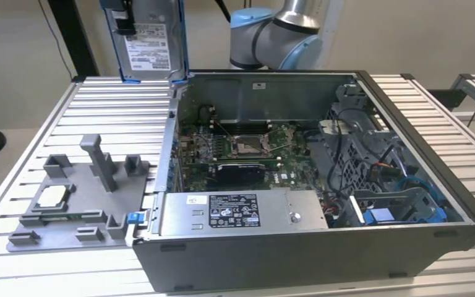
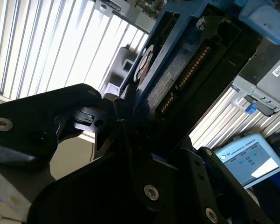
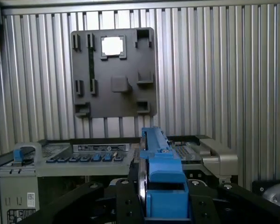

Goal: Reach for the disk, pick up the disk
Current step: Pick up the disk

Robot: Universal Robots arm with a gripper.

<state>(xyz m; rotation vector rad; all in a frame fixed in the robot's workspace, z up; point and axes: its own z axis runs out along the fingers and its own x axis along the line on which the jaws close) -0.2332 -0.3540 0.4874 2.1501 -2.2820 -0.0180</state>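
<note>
Hand [image 3: 161,198] clamped on the disk [image 1: 151,43], high over table near open computer case [image 1: 303,247], grey fixture plate [image 1: 64,210] beside.

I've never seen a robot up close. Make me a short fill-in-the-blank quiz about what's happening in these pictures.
1. The gripper is shut on the ____.
2. The frame around that held thing is coloured ____.
3. The grey fixture plate lies to the exterior view's ____ of the open computer case.

Missing words: disk; blue; left.
</note>
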